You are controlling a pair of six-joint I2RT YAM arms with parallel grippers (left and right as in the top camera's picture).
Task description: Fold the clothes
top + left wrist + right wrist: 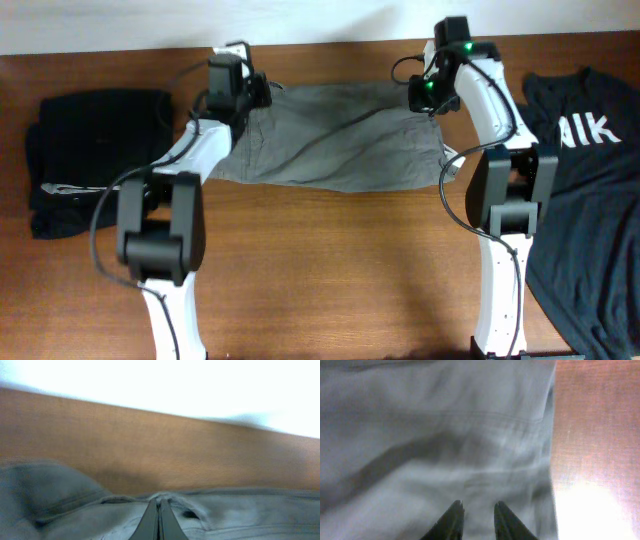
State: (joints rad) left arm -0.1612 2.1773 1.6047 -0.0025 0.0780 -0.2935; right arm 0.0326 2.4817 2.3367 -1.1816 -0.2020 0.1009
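The clothes (330, 140), grey-khaki shorts, lie flat in a wide band along the far middle of the wooden table (330, 270). My left gripper (260, 93) is at their far left corner. In the left wrist view its fingers (159, 502) are pressed together with a puckered edge of the shorts (250, 515) pinched at the tips. My right gripper (422, 100) hovers at the far right corner. The right wrist view shows it (479, 506) with a clear gap between the fingers and nothing in it, just above the shorts (445, 435) near their right hem.
A black garment (90, 150) lies bunched at the left end of the table. A dark T-shirt with white letters (590, 160) is spread at the right end. The table's far edge meets a white wall just behind the shorts.
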